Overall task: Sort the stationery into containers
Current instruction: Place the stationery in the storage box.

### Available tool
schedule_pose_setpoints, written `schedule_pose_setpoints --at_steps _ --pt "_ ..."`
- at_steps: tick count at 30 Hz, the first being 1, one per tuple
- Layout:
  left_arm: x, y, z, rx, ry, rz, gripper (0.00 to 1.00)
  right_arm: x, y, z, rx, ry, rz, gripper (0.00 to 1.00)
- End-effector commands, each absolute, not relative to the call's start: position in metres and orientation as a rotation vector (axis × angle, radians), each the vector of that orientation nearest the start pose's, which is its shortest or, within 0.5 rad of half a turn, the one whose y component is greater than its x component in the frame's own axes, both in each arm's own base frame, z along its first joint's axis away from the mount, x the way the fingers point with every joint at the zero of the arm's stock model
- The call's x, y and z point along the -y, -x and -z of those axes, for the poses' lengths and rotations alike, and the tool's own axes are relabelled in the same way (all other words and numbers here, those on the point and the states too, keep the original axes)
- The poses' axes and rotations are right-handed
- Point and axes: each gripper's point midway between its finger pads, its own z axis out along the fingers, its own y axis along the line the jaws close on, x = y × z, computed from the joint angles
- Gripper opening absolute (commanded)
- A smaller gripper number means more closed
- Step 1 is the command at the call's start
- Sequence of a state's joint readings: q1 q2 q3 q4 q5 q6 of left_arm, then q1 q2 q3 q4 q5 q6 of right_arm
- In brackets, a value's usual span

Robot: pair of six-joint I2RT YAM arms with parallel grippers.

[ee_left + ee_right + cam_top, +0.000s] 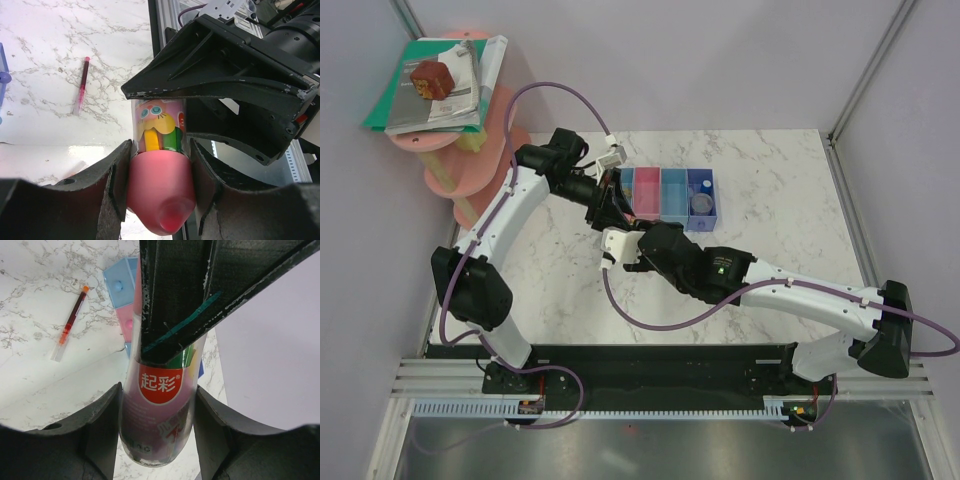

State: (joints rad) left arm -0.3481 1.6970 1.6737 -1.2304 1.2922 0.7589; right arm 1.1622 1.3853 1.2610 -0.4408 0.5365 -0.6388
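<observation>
A pink-capped tube (pixel 160 185) with a cartoon label is held in the air between both grippers. My left gripper (pixel 159 150) is shut on its pink cap. My right gripper (pixel 157 390) is shut on the tube's (pixel 157 415) clear bottom end. In the top view the two grippers meet at the front edge of the row's left trays, left gripper (pixel 610 205) above right gripper (pixel 620 245). A thin red pen (pixel 81 85) lies on the marble; it also shows in the right wrist view (pixel 70 322). A grey blue-capped cylinder (pixel 701 203) stands in the darker blue tray.
A tiered pink round shelf (pixel 470 150) stands at the back left with stacked books (pixel 450 100) and a brown block (pixel 432 78) on top. Purple cables loop from both arms. Frame posts rise at the table's back corners.
</observation>
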Motion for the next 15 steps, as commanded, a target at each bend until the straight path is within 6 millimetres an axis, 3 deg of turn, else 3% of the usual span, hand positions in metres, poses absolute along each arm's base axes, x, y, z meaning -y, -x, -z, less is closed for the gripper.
schedule_pose_setpoints --at_steps 1,3,4,5,11,15 --pt "0.256 -0.232 -0.282 -1.685 -1.373 1.516 0.02 -0.311 -0.262 -0.299 -1.445 1.297 0.25 0.53" --pt "0.255 -0.232 -0.28 -1.694 -1.38 1.498 0.02 -0.31 -0.262 -0.298 -1.445 1.302 0.256 0.73" --pt "0.254 -0.233 -0.28 -1.7 -1.381 1.491 0.02 -0.31 -0.261 -0.298 -1.443 1.311 0.256 0.91" --pt "0.253 -0.234 -0.278 -1.702 -1.39 1.474 0.02 -0.308 -0.26 -0.296 -1.45 1.314 0.253 0.96" --pt "0.248 -0.247 -0.27 -1.748 -1.424 1.36 0.02 -0.3 -0.246 -0.288 -1.468 1.365 0.193 0.98" --pt "0.245 -0.268 -0.268 -1.776 -1.46 1.218 0.02 -0.282 -0.246 -0.289 -1.496 1.348 0.208 0.98"
